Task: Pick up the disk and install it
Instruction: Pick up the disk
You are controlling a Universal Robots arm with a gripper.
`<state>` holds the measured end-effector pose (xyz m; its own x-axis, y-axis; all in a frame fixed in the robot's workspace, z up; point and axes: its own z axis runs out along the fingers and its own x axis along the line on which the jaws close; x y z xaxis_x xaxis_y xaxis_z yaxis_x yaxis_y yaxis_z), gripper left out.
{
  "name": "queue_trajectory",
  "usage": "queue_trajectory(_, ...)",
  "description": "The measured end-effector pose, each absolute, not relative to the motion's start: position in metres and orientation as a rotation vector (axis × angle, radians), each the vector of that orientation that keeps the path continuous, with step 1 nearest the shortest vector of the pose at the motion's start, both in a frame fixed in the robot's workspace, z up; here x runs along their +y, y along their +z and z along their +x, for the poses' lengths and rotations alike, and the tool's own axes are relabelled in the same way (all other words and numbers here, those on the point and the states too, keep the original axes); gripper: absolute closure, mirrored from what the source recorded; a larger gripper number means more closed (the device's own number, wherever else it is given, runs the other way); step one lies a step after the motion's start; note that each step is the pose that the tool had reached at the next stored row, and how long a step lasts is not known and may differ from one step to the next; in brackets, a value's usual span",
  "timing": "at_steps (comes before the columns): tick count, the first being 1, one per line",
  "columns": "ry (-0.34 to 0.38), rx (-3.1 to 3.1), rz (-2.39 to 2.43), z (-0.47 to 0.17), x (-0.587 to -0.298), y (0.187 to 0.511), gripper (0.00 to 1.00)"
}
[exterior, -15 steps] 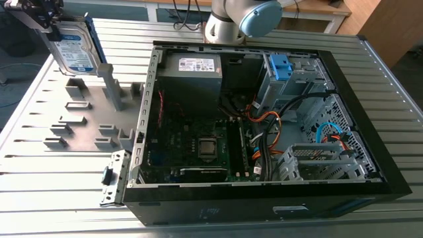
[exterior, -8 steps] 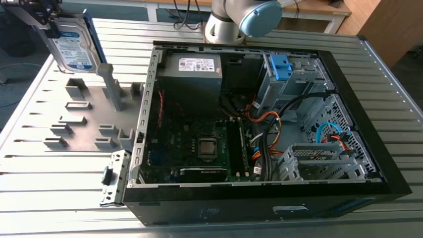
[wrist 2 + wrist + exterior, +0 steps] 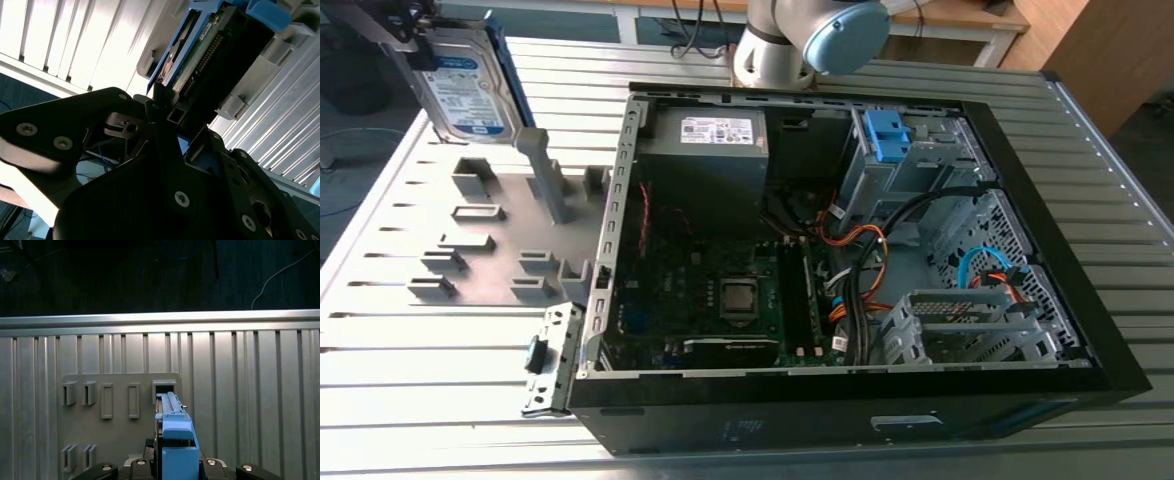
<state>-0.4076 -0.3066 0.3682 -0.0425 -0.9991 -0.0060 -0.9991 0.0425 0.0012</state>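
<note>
The disk (image 3: 460,85) is a silver hard drive with a white-and-blue label and a blue frame. It stands on edge at the far left of the exterior view, above the grey slotted fixture plate (image 3: 494,230). My gripper (image 3: 411,35) is shut on its upper end. In the second wrist view the dark fingers (image 3: 162,107) clamp the disk (image 3: 200,55) by its blue edge. The first wrist view looks down along the disk's blue frame (image 3: 175,437) to an empty slot (image 3: 163,387) in the plate, with my gripper (image 3: 175,467) at the frame's near end.
An open black computer case (image 3: 854,400) lies on the slatted metal table (image 3: 440,350), to the exterior view's right of the plate. Inside are a grey box with a white sticker (image 3: 714,130), a blue clip on a drive bay (image 3: 887,135), cables and a metal cage (image 3: 961,325).
</note>
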Motion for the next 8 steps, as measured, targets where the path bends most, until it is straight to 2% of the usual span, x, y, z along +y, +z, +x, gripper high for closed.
queue_trajectory(8, 0.008, 2.266, -2.171, -0.4076, -0.3066, 0.3753, 0.64)
